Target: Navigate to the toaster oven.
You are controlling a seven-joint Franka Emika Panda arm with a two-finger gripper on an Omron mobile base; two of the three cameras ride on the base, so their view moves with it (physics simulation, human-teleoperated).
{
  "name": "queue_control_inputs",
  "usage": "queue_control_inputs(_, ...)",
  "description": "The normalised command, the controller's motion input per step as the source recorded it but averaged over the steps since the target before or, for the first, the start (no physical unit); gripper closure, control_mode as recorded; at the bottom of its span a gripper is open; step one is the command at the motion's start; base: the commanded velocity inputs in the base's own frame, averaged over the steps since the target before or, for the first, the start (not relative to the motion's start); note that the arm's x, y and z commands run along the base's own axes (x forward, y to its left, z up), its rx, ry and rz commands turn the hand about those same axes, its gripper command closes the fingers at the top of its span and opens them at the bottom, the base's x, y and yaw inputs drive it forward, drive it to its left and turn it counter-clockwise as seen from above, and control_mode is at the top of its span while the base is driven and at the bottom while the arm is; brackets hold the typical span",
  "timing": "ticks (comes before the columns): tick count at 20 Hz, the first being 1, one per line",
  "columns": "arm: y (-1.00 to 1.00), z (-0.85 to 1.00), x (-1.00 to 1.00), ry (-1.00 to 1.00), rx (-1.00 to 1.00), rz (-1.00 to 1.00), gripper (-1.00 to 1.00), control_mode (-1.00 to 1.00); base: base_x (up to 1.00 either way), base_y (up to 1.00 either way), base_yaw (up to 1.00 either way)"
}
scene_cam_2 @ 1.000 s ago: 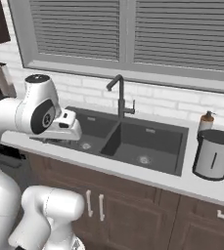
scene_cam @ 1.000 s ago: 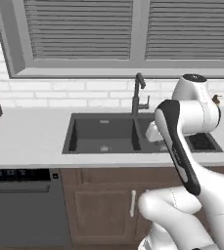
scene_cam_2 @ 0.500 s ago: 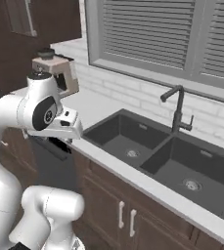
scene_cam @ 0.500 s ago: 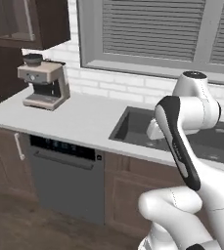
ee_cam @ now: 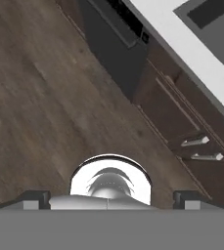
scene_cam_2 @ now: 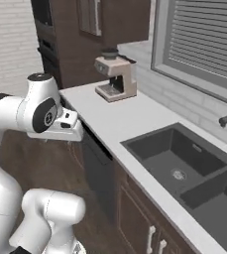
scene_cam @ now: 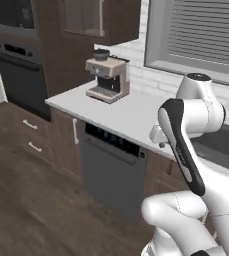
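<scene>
Clearly the search leg is in hand: the gripper [ee_cam: 107, 201] hangs folded over the wood floor [ee_cam: 40, 93], its two tips wide apart and empty. Just beyond stands the dishwasher [scene_cam: 111, 170] under the white counter [scene_cam_2: 116, 119], then the espresso machine [scene_cam: 106, 76], and farthest the built-in wall oven [scene_cam: 17, 60]. No toaster oven appears yet, so the base probably must turn or drive on until it does.

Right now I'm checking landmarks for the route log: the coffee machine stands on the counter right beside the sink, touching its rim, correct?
Not quite. The coffee machine is on the counter, but well apart from the sink, near the counter's far end by the dark cabinets. A long stretch of bare counter lies between them, as the right base view shows.
</scene>
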Motion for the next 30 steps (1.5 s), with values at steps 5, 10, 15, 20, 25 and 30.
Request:
queue_control_inputs(5,0.00,0.00,0.00,0.00,0.00,0.00,-1.00,1.00,0.00,0.28,0.56)
queue_control_inputs(10,0.00,0.00,0.00,0.00,0.00,0.00,-1.00,1.00,-0.11,0.27,0.59)
queue_control_inputs(15,0.00,0.00,0.00,0.00,0.00,0.00,-1.00,1.00,-0.83,0.17,0.49)
queue_control_inputs(20,0.00,0.00,0.00,0.00,0.00,0.00,-1.00,1.00,-0.74,0.30,0.49)
queue_control_inputs(25,0.00,0.00,0.00,0.00,0.00,0.00,-1.00,1.00,-0.56,0.35,0.55)
queue_control_inputs(30,0.00,0.00,0.00,0.00,0.00,0.00,-1.00,1.00,-0.66,0.53,0.54)
